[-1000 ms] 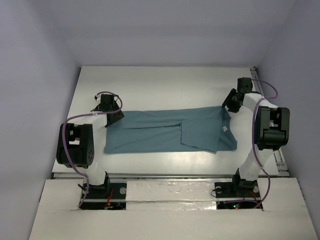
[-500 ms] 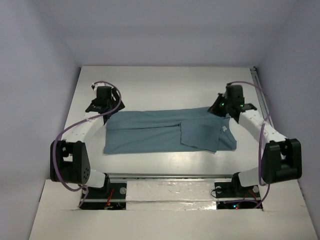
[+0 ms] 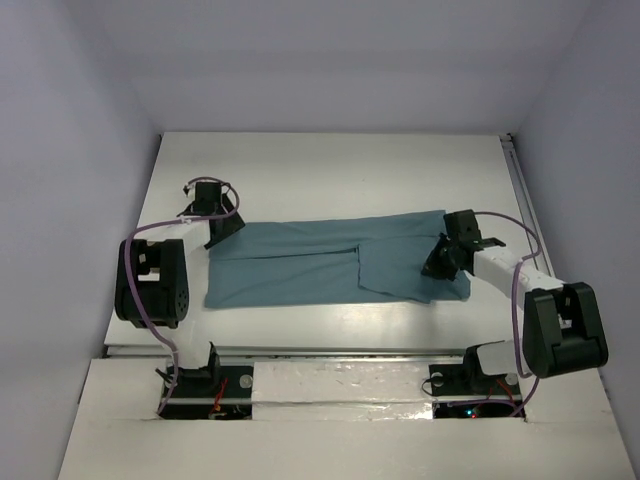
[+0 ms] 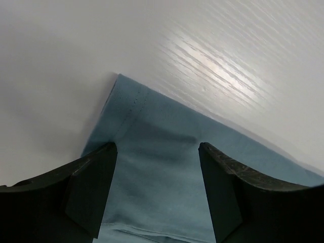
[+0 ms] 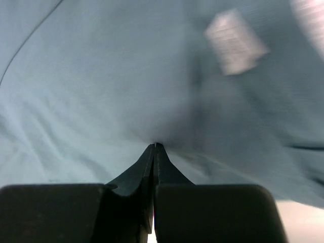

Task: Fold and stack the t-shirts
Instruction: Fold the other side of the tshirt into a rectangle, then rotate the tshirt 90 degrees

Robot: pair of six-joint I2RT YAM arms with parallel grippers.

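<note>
While the plain teal short-sleeved cotton t-shirt [image 3: 320, 268] lies flat across the middle of the white tabletop [image 3: 330, 170], long axis running 9 to 3 o'clock, both arms reach in over its ends. Top view: an upper layer of cloth covers the shirt's 3 o'clock half, with its edge showing near the centre.

The left tool [image 3: 224, 229] sits at the shirt's 10 o'clock corner. In the left wrist view the left tool [image 4: 156, 149] has its jaws well apart, nothing between them, and hangs over a stitched corner of the t-shirt [image 4: 167, 167]; bare tabletop [image 4: 61, 61] lies beyond at 12 o'clock.

The right tool [image 3: 440, 262] is down on the shirt's 3 o'clock end. In the right wrist view the right tool [image 5: 154, 147] has its jaws pressed fully together, tips touching the cloth [image 5: 101, 86] where a dark pucker forms. Cannot tell whether any fabric is pinched. The small white neck label [image 5: 235, 34], blurred, shows at 1 o'clock from the tips, apart from them.
</note>
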